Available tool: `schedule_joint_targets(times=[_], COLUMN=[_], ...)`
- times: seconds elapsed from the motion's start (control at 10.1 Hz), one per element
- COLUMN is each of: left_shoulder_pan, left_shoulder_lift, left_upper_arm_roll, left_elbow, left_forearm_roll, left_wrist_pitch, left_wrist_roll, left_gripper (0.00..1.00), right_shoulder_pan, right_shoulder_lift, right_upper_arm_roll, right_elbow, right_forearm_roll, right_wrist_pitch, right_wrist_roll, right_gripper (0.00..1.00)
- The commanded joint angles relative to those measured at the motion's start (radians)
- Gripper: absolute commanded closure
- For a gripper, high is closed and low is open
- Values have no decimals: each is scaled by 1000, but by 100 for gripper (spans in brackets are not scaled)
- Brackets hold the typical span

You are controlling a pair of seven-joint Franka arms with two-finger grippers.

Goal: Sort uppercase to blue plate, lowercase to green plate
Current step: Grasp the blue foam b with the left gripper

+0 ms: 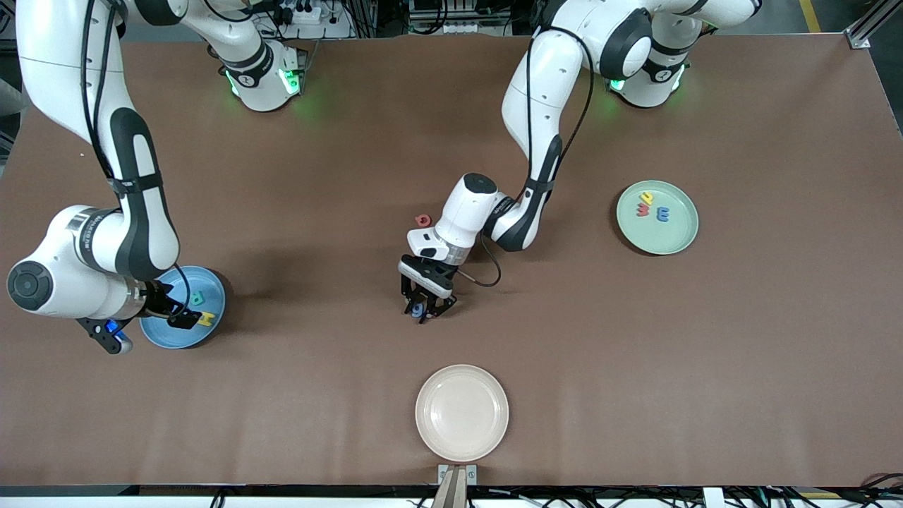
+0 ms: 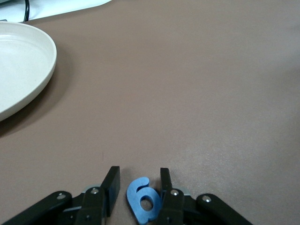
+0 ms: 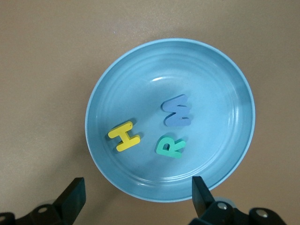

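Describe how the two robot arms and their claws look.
Both arms are glossy white with black joint bands and black cables along them; green lights glow at their bases. The left claw and right claw have black fingers on black mounts.

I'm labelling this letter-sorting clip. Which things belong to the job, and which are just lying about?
Job: blue plate with yellow H, teal R, blue W; green plate with three letters; blue 6; red letter.

Lying about: cream plate.

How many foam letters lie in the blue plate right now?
3: a yellow H, a teal R and a blue W, all lying flat in the blue plate toward the right arm's end of the table.
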Motion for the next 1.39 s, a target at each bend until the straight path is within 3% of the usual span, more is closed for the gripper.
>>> schedule_joint_targets(times=[0.0, 1.29], left_shoulder_pan=[-13, -33], left_shoulder_lift=[36, -52], left_upper_arm_roll=[12, -5], left_elbow=[16, -110], left_forearm_roll=[0, 0], left_wrist_pitch=[-14, -9], left_wrist_roll=[-25, -30], left_gripper=[59, 63], right_shoulder_pan=[-5, -10], right_shoulder_lift=[-25, -25], right_upper_arm_roll=[8, 8], right_elbow=[-15, -15], right_forearm_roll=[-5, -7], right_wrist_pitch=[-3, -1], right_wrist_roll=[-15, -29], right_gripper=[0, 0])
